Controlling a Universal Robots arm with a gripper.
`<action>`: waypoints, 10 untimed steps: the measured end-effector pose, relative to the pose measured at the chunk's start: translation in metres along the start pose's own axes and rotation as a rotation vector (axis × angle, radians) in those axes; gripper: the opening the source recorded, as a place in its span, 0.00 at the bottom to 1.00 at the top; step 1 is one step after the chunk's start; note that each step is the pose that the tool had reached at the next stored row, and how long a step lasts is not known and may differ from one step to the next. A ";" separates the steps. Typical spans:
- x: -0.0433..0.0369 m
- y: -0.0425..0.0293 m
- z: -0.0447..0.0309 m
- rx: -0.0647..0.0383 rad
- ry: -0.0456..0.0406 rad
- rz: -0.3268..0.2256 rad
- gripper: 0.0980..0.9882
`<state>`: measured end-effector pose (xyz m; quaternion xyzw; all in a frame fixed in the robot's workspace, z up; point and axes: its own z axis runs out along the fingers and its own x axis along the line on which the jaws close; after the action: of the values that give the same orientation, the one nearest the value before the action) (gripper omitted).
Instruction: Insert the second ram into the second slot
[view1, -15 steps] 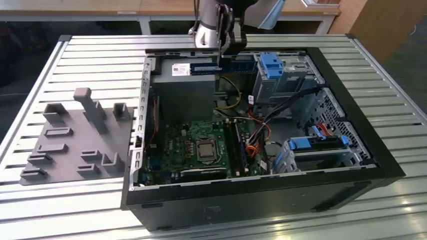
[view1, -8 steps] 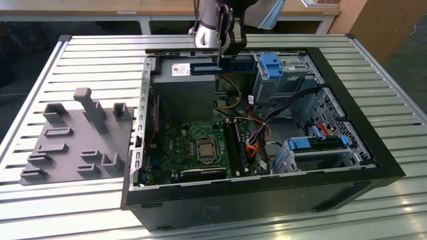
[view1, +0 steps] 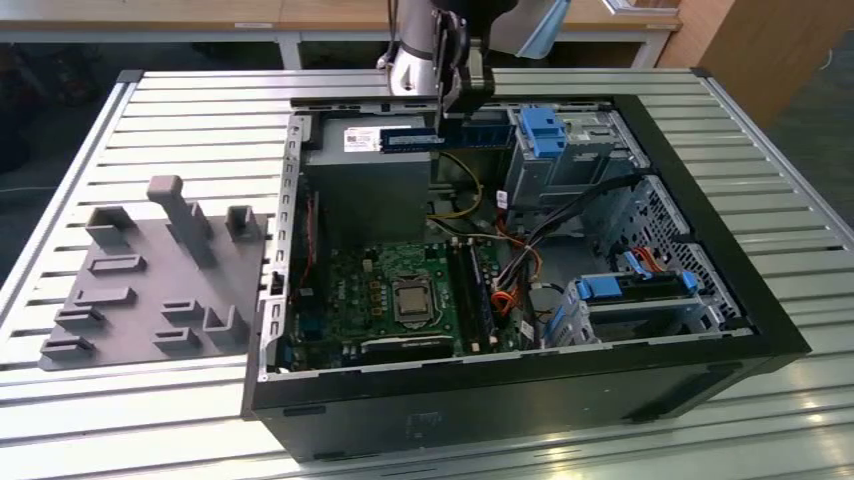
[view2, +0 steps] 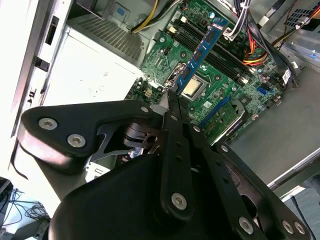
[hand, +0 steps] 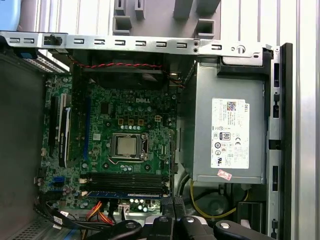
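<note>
My gripper hangs at 12 o'clock over the open case in the exterior view, jaws clenched on the middle of the second ram. The stick is in the air above the power supply. The memory slots lie toward 6 o'clock, well apart. In my judgement, a clean insertion means squaring the stick along its slot, then pressing evenly.
</note>
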<state>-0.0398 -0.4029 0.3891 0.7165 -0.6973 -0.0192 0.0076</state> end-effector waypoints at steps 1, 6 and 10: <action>0.0008 0.0000 0.0000 0.000 0.0000 0.000 0.02; 0.0058 0.0002 -0.0001 0.000 0.0000 0.000 0.02; 0.0075 0.0002 -0.0001 0.000 0.0000 0.000 0.02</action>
<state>-0.0399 -0.4104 0.3891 0.7165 -0.6973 -0.0192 0.0076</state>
